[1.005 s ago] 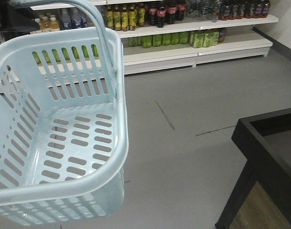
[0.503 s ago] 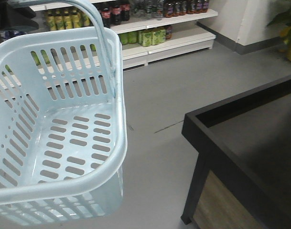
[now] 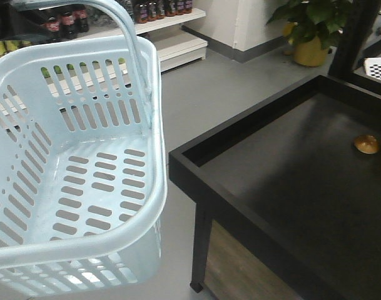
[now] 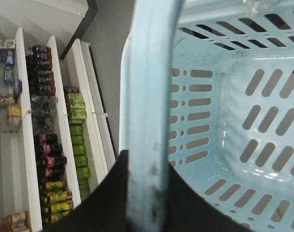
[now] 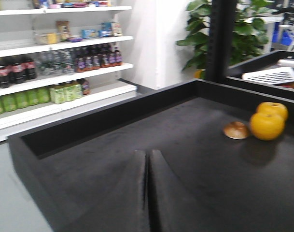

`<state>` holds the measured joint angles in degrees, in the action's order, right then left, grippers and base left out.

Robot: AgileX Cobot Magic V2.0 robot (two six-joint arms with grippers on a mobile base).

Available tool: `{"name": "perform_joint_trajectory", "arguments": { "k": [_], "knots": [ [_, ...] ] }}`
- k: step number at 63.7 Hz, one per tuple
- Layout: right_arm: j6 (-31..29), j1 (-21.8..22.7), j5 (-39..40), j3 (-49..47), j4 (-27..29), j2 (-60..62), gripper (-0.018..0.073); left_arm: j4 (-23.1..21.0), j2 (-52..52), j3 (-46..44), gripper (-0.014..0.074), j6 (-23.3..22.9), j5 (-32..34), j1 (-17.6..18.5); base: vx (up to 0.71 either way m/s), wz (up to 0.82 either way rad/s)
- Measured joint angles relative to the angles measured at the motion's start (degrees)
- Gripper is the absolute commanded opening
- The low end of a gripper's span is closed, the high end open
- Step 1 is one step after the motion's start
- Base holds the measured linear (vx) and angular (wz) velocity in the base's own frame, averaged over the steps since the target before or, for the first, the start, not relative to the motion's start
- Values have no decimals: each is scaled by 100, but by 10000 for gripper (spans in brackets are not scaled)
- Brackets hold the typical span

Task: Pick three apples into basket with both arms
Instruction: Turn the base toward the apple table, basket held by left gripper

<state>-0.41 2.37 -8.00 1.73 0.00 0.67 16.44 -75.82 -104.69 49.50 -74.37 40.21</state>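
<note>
Swung away from drink shelves (image 5: 64,78) toward counter (image 3: 290,187), now filling 4 o'clock. Carrying empty basket (image 3: 161,187) at 9 o'clock, handle pinched in left gripper (image 4: 147,193); right gripper (image 5: 147,193) pressed together. Yellow fruits, likely apples, in view at 3 o'clock; picking not begun.

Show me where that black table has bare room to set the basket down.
The black table is bare across its broad near-left stretch, from its raised rim toward the yellow fruits. Only the far right is crowded: two yellow fruits and a small brown round item sit together. The basket itself holds nothing.
</note>
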Motion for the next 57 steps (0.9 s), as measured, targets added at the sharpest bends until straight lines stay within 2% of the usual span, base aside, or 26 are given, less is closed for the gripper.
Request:
{"name": "perform_joint_trajectory", "arguments": {
  "k": [57],
  "knots": [
    [0, 0, -6, 5, 0, 0, -8, -12, -65, 0, -6, 0, 3, 0, 7, -46]
  ]
}}
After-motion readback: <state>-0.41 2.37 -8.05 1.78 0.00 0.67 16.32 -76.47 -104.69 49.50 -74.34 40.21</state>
